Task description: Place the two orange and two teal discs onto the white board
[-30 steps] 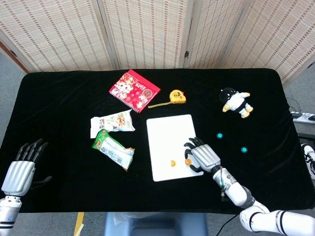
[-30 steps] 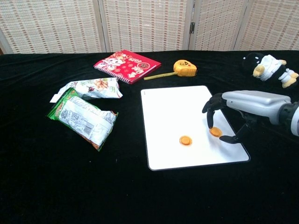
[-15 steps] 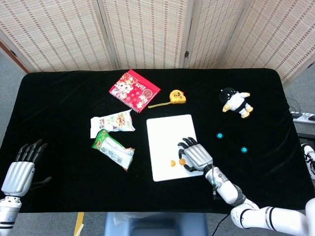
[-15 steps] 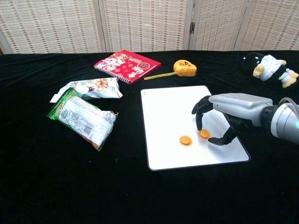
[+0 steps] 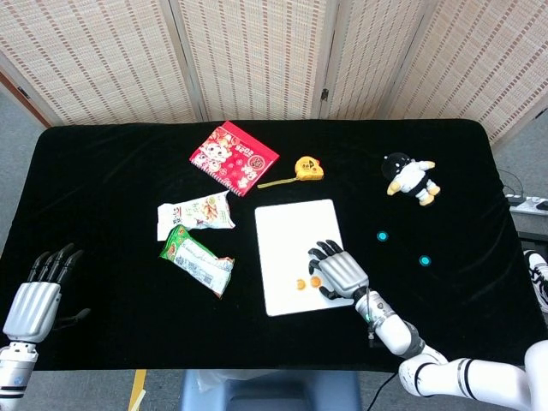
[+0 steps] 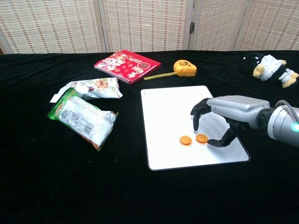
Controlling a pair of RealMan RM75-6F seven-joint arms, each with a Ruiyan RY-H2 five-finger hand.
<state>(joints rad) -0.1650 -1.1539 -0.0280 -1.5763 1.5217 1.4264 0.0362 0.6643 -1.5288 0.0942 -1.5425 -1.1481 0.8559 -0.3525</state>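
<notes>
The white board (image 6: pixel 168 112) lay mid-table on the black cloth (image 6: pixel 37 177), and everything else sat relative to it. Two orange discs lay flat on the board's near half, side by side w/ a slim gap: the first orange disc (image 6: pixel 186 140) toward the board's centre, the second orange disc (image 6: pixel 201 138) just right of it. The right hand (image 6: pixel 229 114) arched over the board's right half, fingertips (image 6: pixel 195 126) pointing down just above & beside the second disc, thumb low to its right; in the chest view the disc lay free on the board w/ daylight around it, so the hand gripped nothing, fingers apart. Two teal discs sat on the cloth well right of the board: the nearer teal disc (image 5: pixel 382 235) and the farther teal disc (image 5: pixel 424 260). The left hand (image 5: pixel 38 295) hung far left of the board at the table's front edge, fingers spread, holding nothing. Beyond the board: a yellow tape measure (image 6: pixel 185 68) w/ its tape pulled out, and a red notebook (image 6: pixel 127 65). Left of the board: two snack packets (image 6: pixel 84 114). A penguin plush toy (image 6: pixel 268 67) lay far right & back.
</notes>
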